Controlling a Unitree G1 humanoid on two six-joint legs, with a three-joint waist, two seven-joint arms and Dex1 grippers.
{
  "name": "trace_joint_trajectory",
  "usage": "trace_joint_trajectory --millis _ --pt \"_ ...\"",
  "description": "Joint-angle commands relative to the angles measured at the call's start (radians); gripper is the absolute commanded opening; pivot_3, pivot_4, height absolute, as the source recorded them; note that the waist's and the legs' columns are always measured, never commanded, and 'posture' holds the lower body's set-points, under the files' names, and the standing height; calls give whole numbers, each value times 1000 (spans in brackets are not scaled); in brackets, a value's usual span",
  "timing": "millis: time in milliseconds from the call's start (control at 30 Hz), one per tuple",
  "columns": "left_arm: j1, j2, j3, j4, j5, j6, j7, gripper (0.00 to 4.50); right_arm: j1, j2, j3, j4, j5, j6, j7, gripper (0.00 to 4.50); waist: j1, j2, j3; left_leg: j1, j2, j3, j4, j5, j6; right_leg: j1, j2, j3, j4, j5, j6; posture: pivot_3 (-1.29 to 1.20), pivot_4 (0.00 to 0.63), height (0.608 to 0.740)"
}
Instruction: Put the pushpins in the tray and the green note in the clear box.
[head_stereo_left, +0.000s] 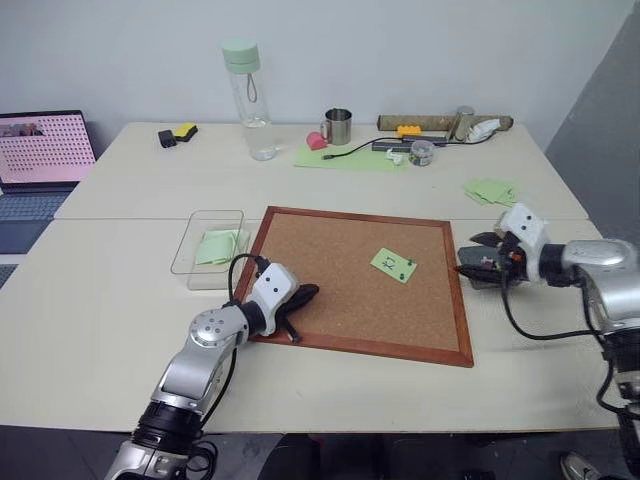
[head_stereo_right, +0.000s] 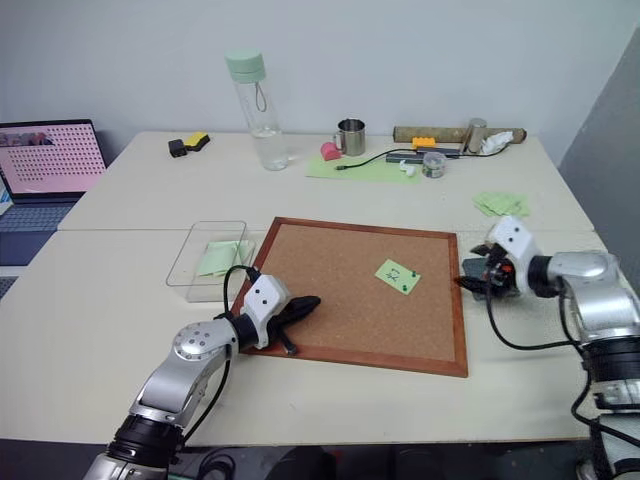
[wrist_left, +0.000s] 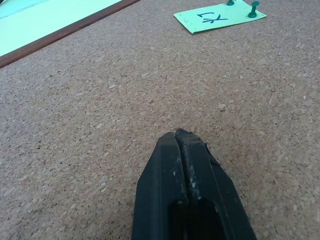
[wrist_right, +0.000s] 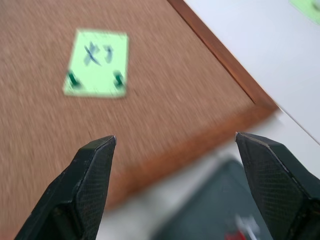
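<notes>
Two green pins still hold the green note (head_stereo_left: 394, 264) to the cork board (head_stereo_left: 340, 290).
From my seat, going left to right: clear box (head_stereo_left: 207, 248) off the board's left edge, left gripper (wrist_left: 186, 145) pressed shut on the cork, right gripper (wrist_right: 175, 145) spread wide above the tray (wrist_right: 210, 210); a pin (wrist_left: 253, 9) could slip or tear paper. Pale surface, grey wall.

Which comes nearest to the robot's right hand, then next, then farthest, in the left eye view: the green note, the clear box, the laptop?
1. Green note, on the corkboard, left of the right hand.
2. Clear box, beyond the board's left edge.
3. Laptop, far left.
</notes>
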Motion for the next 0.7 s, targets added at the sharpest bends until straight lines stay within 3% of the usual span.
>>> trace_joint_trajectory --millis 33,200,367,467,700 --pt "26 13 -30 41 27 28 -16 0 -55 81 8 44 -10 -47 -70 3995 0 0 0 0 0 0 0 0 0 0 0 0 0 0 0 0 150 740" --pt "34 17 -27 31 26 32 -14 0 -88 164 20 112 -23 -76 -116 3995 0 0 0 -1 0 0 0 0 0 -1 0 0 0 0 0 0 150 740" --pt "36 19 -23 31 27 32 -12 0 -88 179 30 148 -31 -104 -101 3995 0 0 0 -1 0 0 0 0 0 -1 0 0 0 0 0 0 150 740" --pt "36 19 -21 31 27 33 -12 0 -88 186 32 163 -33 -115 -98 3571 0 0 0 0 0 0 0 0 0 -1 0 0 0 0 0 0 150 740" --pt "40 21 -21 29 27 35 -14 0 -91 209 32 196 -32 -131 -97 2100 0 0 0 0 0 0 0 0 0 -1 0 0 0 0 0 0 150 740"
